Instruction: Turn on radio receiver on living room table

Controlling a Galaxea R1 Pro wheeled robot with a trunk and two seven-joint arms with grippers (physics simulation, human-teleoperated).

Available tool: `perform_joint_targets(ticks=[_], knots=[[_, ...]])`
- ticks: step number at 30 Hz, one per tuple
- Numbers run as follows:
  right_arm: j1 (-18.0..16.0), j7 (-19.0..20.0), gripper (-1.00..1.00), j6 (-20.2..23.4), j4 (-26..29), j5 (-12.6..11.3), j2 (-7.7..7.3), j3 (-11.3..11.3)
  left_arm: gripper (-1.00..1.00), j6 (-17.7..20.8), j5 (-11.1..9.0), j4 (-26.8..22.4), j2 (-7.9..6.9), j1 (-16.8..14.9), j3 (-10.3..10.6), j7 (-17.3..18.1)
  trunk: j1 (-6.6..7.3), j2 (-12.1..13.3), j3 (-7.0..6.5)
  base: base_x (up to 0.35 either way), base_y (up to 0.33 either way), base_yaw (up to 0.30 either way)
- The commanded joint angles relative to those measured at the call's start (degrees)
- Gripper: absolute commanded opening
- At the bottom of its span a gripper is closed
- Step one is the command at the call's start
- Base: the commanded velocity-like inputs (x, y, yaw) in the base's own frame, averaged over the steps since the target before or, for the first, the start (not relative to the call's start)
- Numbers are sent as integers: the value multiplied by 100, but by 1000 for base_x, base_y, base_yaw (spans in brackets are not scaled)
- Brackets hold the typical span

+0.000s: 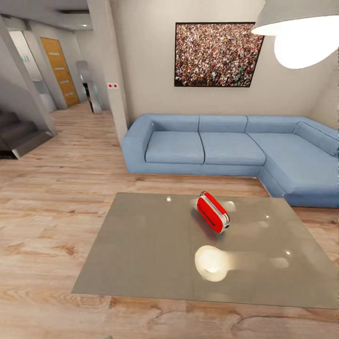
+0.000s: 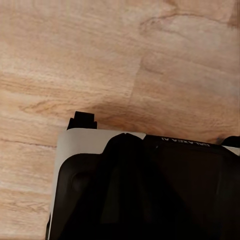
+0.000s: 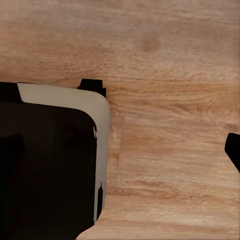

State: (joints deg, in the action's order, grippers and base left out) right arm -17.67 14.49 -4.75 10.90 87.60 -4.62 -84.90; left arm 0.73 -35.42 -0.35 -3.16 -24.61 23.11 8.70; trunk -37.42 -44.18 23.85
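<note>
The red radio receiver (image 1: pixel 213 212), with its white band and red handle, lies tilted on the grey glossy table (image 1: pixel 141 245), right of the middle and toward the far edge. The table stands low on the wood floor of the living room, straight ahead in the head view. The wrist views look down at wood planks and my own white and black base (image 2: pixel 75 150) (image 3: pixel 65 105). A dark fingertip (image 3: pixel 233 150) juts in at the frame edge in the right wrist view, and a similar dark tip (image 2: pixel 231 141) in the left wrist view. Neither view makes the jaws' spacing plain.
A blue L-shaped sofa (image 1: pixel 226 146) runs behind the table and down its right side. A white pendant lamp (image 1: pixel 301 33) hangs at the upper right, mirrored on the tabletop. A pillar (image 1: pixel 113 70) and stairs (image 1: pixel 23 136) stand to the left, with open floor between.
</note>
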Motion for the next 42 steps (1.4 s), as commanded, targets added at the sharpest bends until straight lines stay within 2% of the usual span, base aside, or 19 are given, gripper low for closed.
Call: perform_joint_targets(ticks=[1,18,27,42], knots=[[0,-3,100,0,0,-7,-1,0,-100,-1,0,0,0,2,0,0,0,0,-10,0,0,-92],[0,-129,100,0,-1,-18,-3,4,-100,-1,0,0,0,0,0,0,0,0,-161,0,0,-88],[0,-136,100,3,-3,-14,3,4,-100,-2,8,0,0,0,0,0,0,0,-186,0,0,-12],[0,-139,100,0,-9,-25,5,7,-100,-2,9,0,0,0,0,0,0,0,-318,0,0,0]])
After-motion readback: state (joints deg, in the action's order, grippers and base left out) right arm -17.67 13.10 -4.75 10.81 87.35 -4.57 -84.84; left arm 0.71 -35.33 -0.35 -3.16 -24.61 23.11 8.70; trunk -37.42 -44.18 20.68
